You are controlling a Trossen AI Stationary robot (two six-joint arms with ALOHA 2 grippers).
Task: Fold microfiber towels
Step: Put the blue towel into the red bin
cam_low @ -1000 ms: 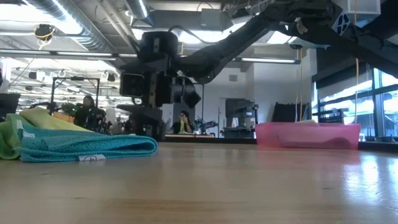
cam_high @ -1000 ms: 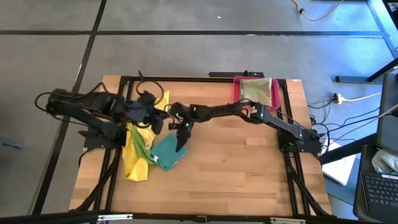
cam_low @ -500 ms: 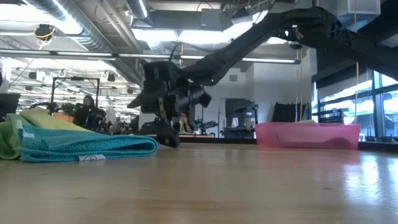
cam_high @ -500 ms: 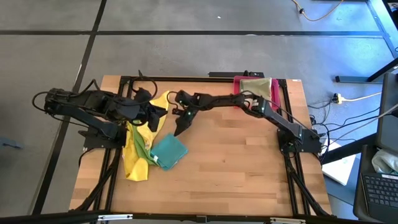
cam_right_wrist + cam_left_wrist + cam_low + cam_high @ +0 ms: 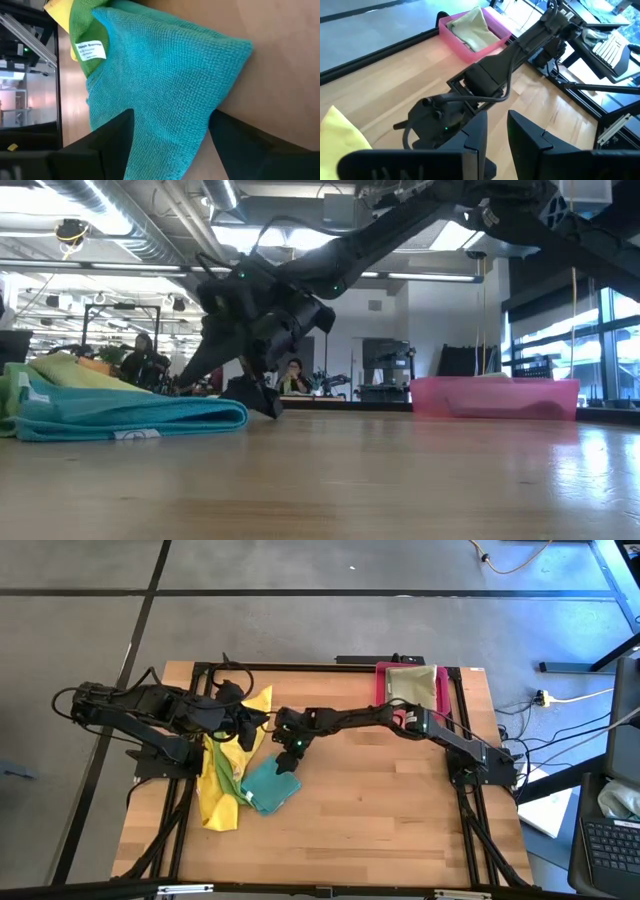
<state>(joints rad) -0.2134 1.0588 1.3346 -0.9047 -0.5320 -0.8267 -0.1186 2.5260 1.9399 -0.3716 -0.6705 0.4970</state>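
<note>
Wooden planks make up the surface (image 5: 400, 800), set on a dark frame over a grey floor; in the low view a workshop with ceiling lights and distant people shows beyond it.

Right hand (image 5: 288, 757) reaches far across from its base and is released, its two fingers (image 5: 112, 137) spread wide and tilted down over the near corner of the folded teal towel (image 5: 271, 785). In its own wrist view the teal cloth fills the space between and ahead of the fingers, and whether the tips touch it cannot be told. Beyond that hand's fingertips, a bright green towel (image 5: 86, 35) with a white label pokes out from under the teal one, with yellow cloth past it.

Left hand (image 5: 250, 725) sits just beside the right hand's wrist, over a yellow towel (image 5: 222, 775) that trails away from it in a long heap. Its fingers (image 5: 475, 137) stand a narrow gap apart, and nothing shows between them.

Well behind the right hand, at the far edge, a pink tray (image 5: 382, 680) holds a pale olive towel (image 5: 412, 683).
</note>
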